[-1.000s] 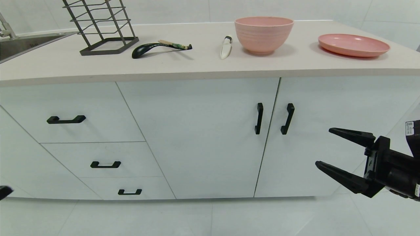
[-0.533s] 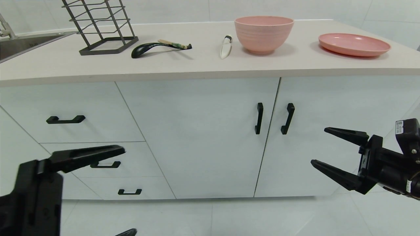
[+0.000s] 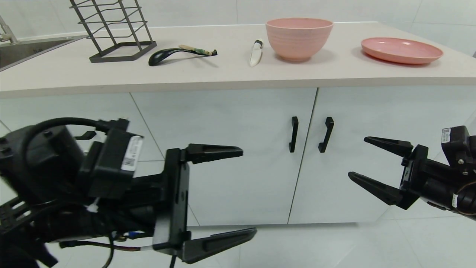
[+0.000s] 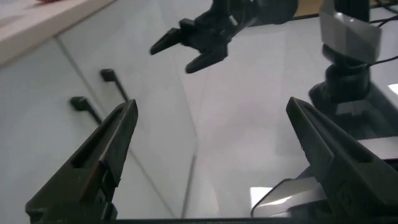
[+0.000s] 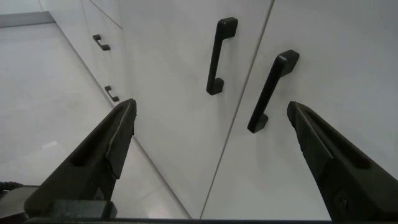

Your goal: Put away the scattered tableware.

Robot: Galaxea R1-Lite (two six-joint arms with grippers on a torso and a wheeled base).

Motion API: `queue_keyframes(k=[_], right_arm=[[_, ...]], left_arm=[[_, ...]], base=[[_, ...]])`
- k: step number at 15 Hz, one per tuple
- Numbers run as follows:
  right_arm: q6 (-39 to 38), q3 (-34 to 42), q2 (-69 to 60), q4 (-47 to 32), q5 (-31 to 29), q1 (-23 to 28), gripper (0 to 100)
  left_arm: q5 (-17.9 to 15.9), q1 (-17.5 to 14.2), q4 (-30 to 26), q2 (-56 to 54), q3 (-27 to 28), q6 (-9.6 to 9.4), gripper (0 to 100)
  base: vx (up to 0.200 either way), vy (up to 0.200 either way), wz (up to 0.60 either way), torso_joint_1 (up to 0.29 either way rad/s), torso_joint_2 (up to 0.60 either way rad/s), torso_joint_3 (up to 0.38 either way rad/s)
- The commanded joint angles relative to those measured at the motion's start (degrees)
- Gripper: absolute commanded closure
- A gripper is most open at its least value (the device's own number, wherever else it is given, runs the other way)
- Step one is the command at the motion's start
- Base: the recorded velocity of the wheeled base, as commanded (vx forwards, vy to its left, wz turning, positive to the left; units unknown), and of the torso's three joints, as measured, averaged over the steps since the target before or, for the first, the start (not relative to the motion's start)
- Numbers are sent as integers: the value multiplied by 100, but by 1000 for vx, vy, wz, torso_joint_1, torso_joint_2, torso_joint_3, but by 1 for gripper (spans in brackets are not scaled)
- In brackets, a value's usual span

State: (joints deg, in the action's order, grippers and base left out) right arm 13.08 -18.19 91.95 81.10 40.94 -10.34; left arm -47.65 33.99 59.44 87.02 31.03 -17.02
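Head view: a pink bowl (image 3: 298,39), pink plate (image 3: 401,50), black spoon (image 3: 163,56) and white knife (image 3: 256,54) lie on the countertop (image 3: 223,74). Below, the left gripper (image 3: 248,191) and right gripper (image 3: 357,157) hang before the cabinet doors (image 3: 260,123), jaws wide apart, empty.
Left wrist view: spread fingers (image 4: 106,155).
Right wrist view: spread fingers facing two door handles (image 5: 222,55).

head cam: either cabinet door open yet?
No: both cabinet doors sit flush with the cabinet front, their handles side by side, and the right tool hangs open, touching neither handle.
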Motion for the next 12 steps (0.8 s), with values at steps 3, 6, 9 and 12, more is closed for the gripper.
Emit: queue_keyframes(k=[3, 6, 9, 12], right_arm=[[2, -9, 183, 19, 2, -197, 0], [10, -176, 358, 19, 2, -214, 0], [10, -326, 569, 28, 2, -258, 0], [10, -633, 851, 37, 2, -337, 0]], left_arm=[[81, 741, -47, 1212, 923, 436, 0], [582, 978, -961, 1775, 2022, 419, 0], [1100, 1092, -1725, 2047, 2707, 375, 0], [1100, 1216, -1831, 2285, 2883, 93, 0]], base=[[0, 0, 0, 0, 0, 0], [0, 0, 0, 0, 0, 0], [0, 0, 0, 0, 0, 0], [0, 0, 0, 0, 0, 0]])
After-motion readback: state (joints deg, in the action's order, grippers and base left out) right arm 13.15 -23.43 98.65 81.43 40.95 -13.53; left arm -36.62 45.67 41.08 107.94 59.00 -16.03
